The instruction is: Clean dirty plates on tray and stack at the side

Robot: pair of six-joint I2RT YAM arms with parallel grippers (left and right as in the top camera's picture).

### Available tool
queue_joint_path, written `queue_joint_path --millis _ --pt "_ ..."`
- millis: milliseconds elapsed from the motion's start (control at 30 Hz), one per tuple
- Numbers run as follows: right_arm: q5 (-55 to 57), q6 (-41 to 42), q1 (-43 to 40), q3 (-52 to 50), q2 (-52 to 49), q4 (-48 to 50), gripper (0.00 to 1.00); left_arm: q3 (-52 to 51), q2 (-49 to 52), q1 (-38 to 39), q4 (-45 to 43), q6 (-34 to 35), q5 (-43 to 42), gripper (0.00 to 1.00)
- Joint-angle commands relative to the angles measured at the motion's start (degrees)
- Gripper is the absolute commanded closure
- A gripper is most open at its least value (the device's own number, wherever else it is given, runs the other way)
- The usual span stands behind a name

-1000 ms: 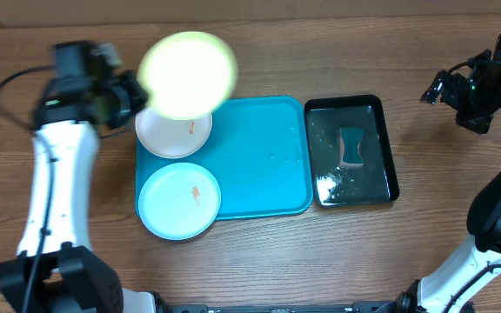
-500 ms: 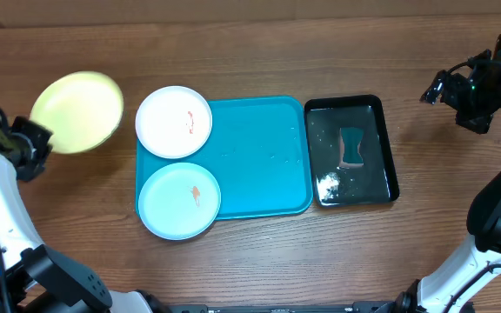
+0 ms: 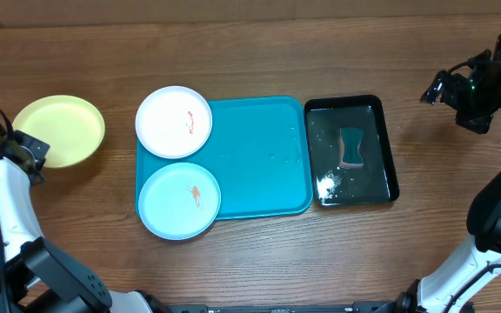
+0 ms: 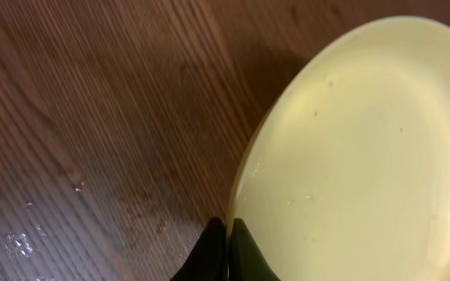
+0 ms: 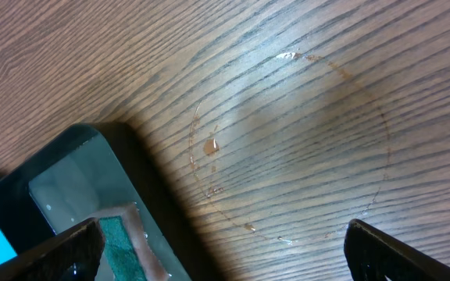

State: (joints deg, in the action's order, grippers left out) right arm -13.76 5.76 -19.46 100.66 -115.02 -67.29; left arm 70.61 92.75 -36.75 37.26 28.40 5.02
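Overhead, the white plate and blue plate are seen at the left edge of the tray, with the yellow-green plate well left of it; the left gripper is seen pinched shut on that plate's rim. The right gripper is spread wide and empty

worktop: brown wood grain | black tray: glossy, wet inside | sponge: teal, lying mid-tray | white patch: maybe foam, tray's lower-left corner | water ring: faint, on wood beside tray
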Motion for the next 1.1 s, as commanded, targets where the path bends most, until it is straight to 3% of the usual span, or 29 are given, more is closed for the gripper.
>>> queue_joint_path --millis 0,267,700,733,767,867,933,1067 --pt "-0.46 -0.17 -0.15 0.98 -0.02 0.15 0.00 -5.35 -0.11 0.57 -4.39 0.33 0.70 0.96" --pt "-0.46 -0.17 -0.15 0.98 -0.02 0.15 0.00 -14.75 1.64 1.77 -17.46 0.33 -0.63 0.96" --pt "-0.46 -0.15 -0.15 0.98 -0.02 0.15 0.00 -14.86 8.33 2.08 -22.47 -1.44 -5.51 0.95" --pt "-0.46 -0.17 -0.15 0.98 -0.02 0.13 0.00 -14.60 8.26 2.08 -22.47 -1.75 -6.03 0.90" --pt "-0.46 -0.17 -0.15 0.98 -0.02 0.15 0.00 -14.23 8.20 2.08 -22.29 -2.38 -6.49 0.77" --pt "-0.46 -0.17 -0.15 0.98 -0.02 0.13 0.00 -13.44 7.61 2.08 -21.49 -2.91 -6.78 0.21" --pt "-0.46 -0.15 -0.15 0.98 -0.02 0.15 0.00 -12.68 6.95 2.08 -20.50 -2.91 -7.58 0.13" --pt "-0.46 -0.17 -0.15 0.98 -0.02 0.15 0.00 -10.47 3.98 2.14 -17.51 -2.01 -16.26 0.14"
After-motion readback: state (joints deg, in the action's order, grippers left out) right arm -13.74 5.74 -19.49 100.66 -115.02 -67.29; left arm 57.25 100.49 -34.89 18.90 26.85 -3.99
